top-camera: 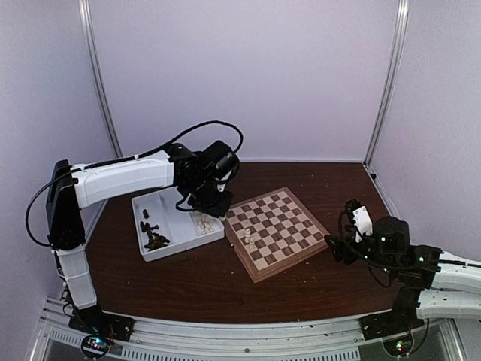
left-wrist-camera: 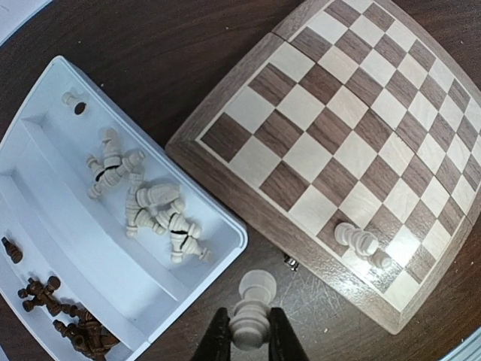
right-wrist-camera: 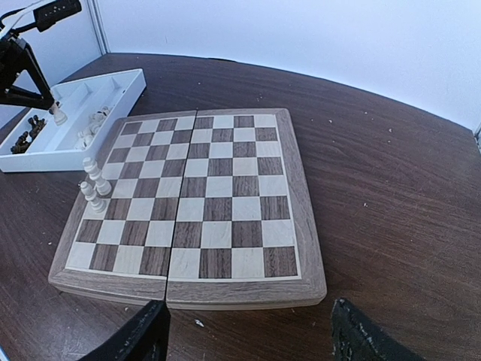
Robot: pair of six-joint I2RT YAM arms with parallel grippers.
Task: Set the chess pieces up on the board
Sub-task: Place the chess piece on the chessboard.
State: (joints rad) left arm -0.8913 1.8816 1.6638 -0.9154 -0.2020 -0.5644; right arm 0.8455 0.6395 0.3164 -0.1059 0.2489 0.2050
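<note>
My left gripper (top-camera: pixel 213 204) is shut on a cream-white chess piece (left-wrist-camera: pixel 252 310) and holds it above the bare table, between the white tray's corner and the board's edge. The board (top-camera: pixel 289 226) lies at table centre, and also shows in the left wrist view (left-wrist-camera: pixel 323 105) and the right wrist view (right-wrist-camera: pixel 218 188). A few cream pieces (left-wrist-camera: pixel 358 241) stand on squares along its left edge (right-wrist-camera: pixel 93 186). My right gripper (top-camera: pixel 340 245) is open and empty, low over the table just right of the board; its fingers (right-wrist-camera: pixel 143 338) frame the board's near edge.
The white compartmented tray (left-wrist-camera: pixel 75 226) sits left of the board (top-camera: pixel 180 226). It holds several cream pieces (left-wrist-camera: pixel 150 204) in one compartment and several dark brown pieces (left-wrist-camera: pixel 66 316) in another. White walls enclose the dark wooden table.
</note>
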